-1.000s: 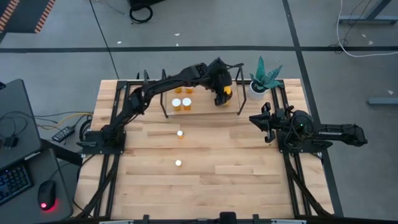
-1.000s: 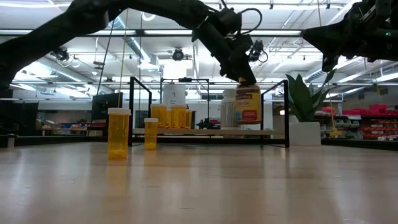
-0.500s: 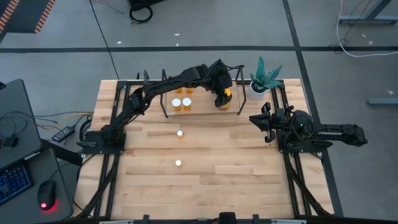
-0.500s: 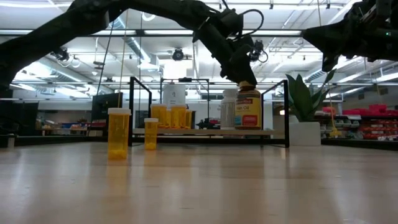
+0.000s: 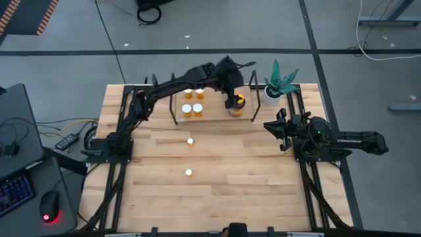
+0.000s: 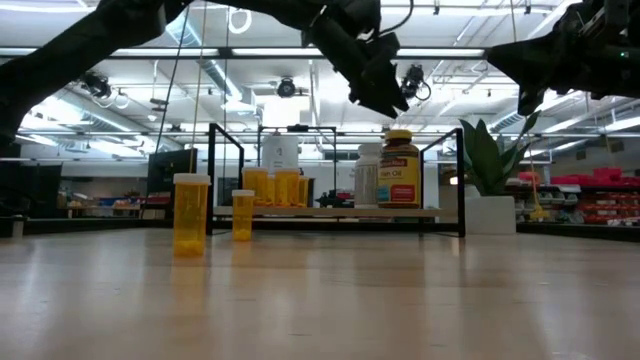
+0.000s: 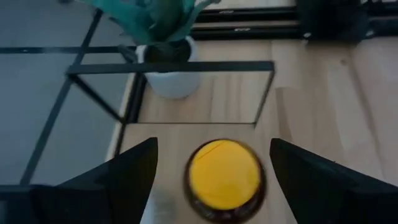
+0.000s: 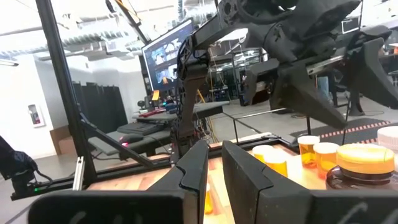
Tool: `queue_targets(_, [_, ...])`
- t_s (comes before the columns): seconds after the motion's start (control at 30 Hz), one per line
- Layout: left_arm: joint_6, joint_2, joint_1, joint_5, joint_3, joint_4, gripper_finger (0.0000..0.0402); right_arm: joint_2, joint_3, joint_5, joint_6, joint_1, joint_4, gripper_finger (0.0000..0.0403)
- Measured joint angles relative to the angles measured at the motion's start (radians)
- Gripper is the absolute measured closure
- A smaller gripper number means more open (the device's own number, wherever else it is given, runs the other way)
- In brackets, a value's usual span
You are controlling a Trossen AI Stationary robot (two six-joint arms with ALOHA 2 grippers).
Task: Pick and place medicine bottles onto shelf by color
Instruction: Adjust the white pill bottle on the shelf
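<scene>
Starting at your left on the table (image 5: 217, 191), two small orange bottles stand on the bare wood in front of the shelf: one (image 5: 190, 140) nearer the rack, the other (image 5: 188, 172) farther out toward the table's middle. In the low view they show as the tall one (image 6: 191, 214) and the shorter one (image 6: 242, 214) beside it.

Next comes the shelf (image 5: 176, 113), with four orange bottles (image 5: 187, 109) grouped on the left part of its board. A white bottle (image 6: 368, 174) stands on the board too, just beside the amber one in the low view.

Your left gripper (image 5: 231, 100) hangs over the right part of the shelf, and its fingers (image 7: 118, 177) are spread wide. The dark amber, yellow-capped bottle (image 7: 224, 178) stands upright on the board directly below, centred between the fingers and touching neither. In the low view the gripper (image 6: 385, 100) sits above the cap (image 6: 400, 134) with clear air between them.

Just beyond the rack's right end stands the white pot with the green plant (image 5: 275, 87).

Farthest right, your right gripper (image 5: 279, 128) waits by the table's right edge, well apart from the shelf, its fingers (image 8: 194, 163) set narrowly with a slim gap and holding nothing.
</scene>
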Motion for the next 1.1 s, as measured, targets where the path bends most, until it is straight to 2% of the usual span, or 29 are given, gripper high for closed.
queue_targets(0.33, [0.039, -0.038, 0.094, -0.156, -0.001, -0.116, 0.0088, 0.0, 0.0, 0.0, 0.0, 0.0, 0.0, 0.0346])
queue_targets(0.57, [-0.044, -0.028, 0.188, -0.189, -0.005, -0.185, 0.0103, 0.0, 0.0, 0.0, 0.0, 0.0, 0.0, 0.0346])
queue_targets(0.73, [-0.101, -0.027, 0.218, -0.188, -0.076, -0.165, 0.0106, 0.0, 0.0, 0.0, 0.0, 0.0, -0.001, 0.0346])
queue_targets(1.0, [-0.107, -0.028, 0.206, -0.23, -0.255, 0.015, 0.0106, 0.0, 0.0, 0.0, 0.0, 0.0, 0.0, 0.0346])
queue_targets(1.1, [-0.107, -0.027, 0.2, -0.232, -0.287, 0.051, 0.0106, 0.0, 0.0, 0.0, 0.0, 0.0, 0.0, 0.0346])
